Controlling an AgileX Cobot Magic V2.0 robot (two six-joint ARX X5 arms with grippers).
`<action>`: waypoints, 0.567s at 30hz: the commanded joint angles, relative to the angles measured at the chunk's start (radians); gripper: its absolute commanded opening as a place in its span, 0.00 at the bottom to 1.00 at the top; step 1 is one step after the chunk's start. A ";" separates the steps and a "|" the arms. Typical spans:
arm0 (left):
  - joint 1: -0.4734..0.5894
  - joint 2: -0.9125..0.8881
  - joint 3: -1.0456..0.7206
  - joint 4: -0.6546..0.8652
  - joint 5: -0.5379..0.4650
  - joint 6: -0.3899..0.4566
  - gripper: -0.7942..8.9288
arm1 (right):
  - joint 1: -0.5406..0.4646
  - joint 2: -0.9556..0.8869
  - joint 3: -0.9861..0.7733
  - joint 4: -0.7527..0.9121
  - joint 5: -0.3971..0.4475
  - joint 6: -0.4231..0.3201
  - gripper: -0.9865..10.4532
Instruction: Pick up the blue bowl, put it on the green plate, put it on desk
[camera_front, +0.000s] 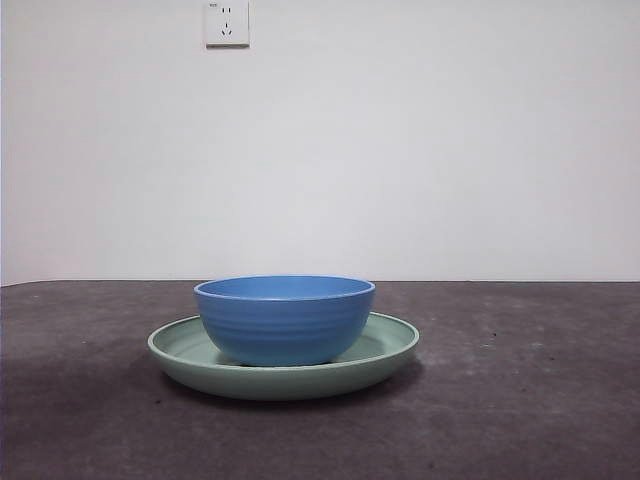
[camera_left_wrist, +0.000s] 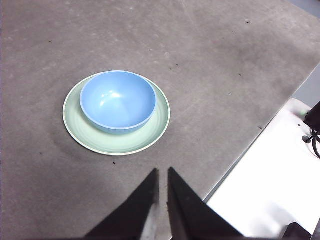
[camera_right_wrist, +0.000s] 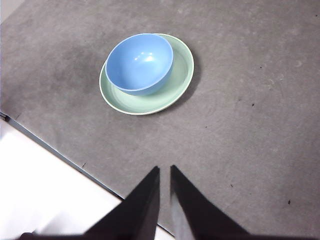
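Observation:
The blue bowl (camera_front: 285, 318) stands upright and empty inside the green plate (camera_front: 385, 352), which rests on the dark grey desk (camera_front: 520, 400). The left wrist view shows the bowl (camera_left_wrist: 118, 100) on the plate (camera_left_wrist: 155, 130), and so does the right wrist view: bowl (camera_right_wrist: 139, 62), plate (camera_right_wrist: 180, 80). My left gripper (camera_left_wrist: 162, 172) is shut and empty, high above the desk and well back from the plate. My right gripper (camera_right_wrist: 165, 170) is also shut and empty, raised and apart from the plate. Neither gripper shows in the front view.
A white wall with a socket (camera_front: 227, 22) stands behind the desk. The desk's edge (camera_left_wrist: 250, 150) borders a white surface in the left wrist view, and likewise in the right wrist view (camera_right_wrist: 55, 150).

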 joint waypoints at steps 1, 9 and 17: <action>-0.008 0.004 0.008 0.012 0.002 0.001 0.11 | 0.008 0.004 0.013 0.011 0.001 0.010 0.11; 0.100 -0.037 -0.017 0.019 0.023 0.001 0.11 | 0.008 0.004 0.013 0.011 0.001 0.010 0.11; 0.435 -0.204 -0.220 0.212 0.024 0.002 0.11 | 0.008 0.004 0.013 0.014 0.001 0.010 0.11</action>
